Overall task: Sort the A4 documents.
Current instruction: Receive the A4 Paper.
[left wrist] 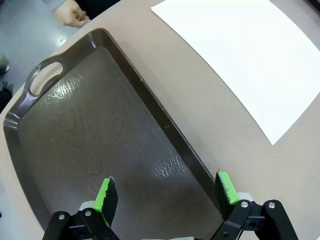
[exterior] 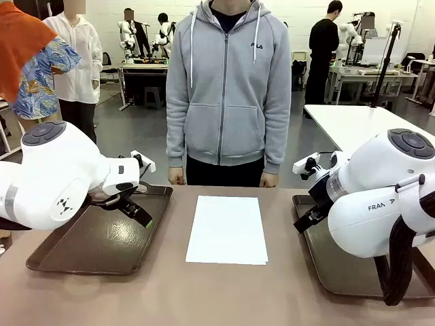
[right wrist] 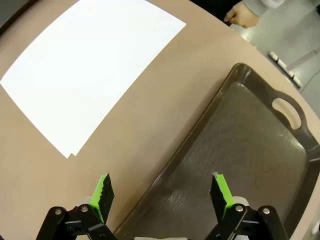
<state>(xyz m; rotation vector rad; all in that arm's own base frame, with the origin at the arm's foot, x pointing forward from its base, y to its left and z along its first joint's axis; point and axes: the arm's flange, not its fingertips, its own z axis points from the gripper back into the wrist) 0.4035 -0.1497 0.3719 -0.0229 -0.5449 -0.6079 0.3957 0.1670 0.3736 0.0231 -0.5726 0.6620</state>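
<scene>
A4 documents (exterior: 228,229): one stack, at least two sheets by offset corner, flat on table (exterior: 204,299) between two trays. Left gripper (left wrist: 166,186) spread wide, empty, over left tray (left wrist: 90,135). Right gripper (right wrist: 161,184) spread wide, empty, over right tray (right wrist: 240,145) rim.

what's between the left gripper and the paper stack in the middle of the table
Nothing visible blocks it. The left gripper, open, hovers over the left tray; between it and the A4 documents lie just the tray's low rim and bare table.
</scene>
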